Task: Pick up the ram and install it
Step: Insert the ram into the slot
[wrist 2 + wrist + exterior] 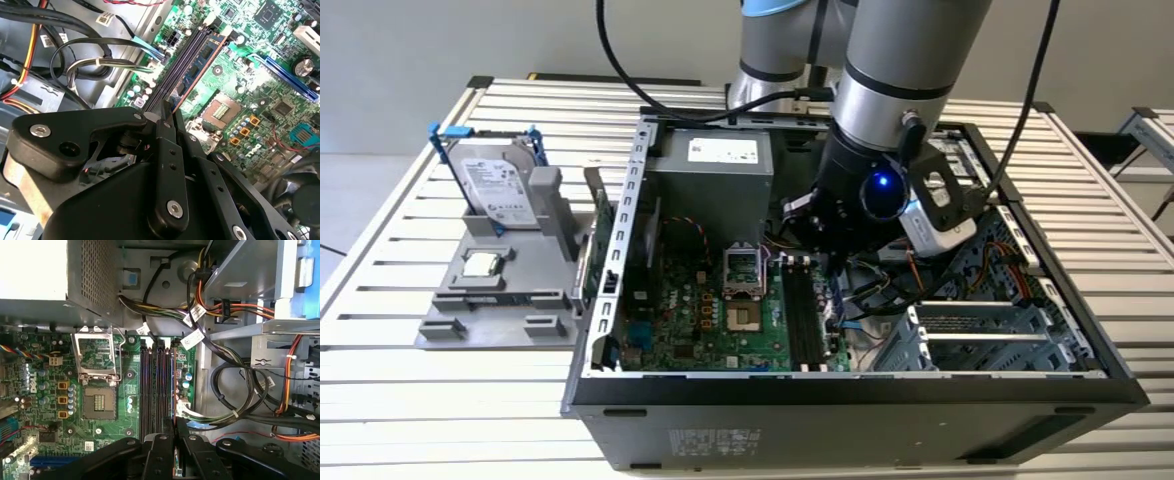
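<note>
The ram (202, 55) is a narrow blue-green stick with dark chips. It stands on edge over the black memory slots (152, 390) of the green motherboard (707, 320), in the slot row nearest the cables. In the first wrist view the ram (173, 390) appears as a thin line running up to my fingers. My gripper (175, 426) is down inside the open computer case (620, 300), and its black fingers are shut on the stick. The second wrist view has the gripper (169, 111) right at the stick.
Bundled cables (240, 405) and a drive cage (987, 330) crowd one side of the slots; the open processor socket (100, 402) lies on the other. The power supply (714, 165) sits behind. Outside the case, a grey fixture (480, 300) carries a hard drive (500, 185) and a processor chip (483, 263).
</note>
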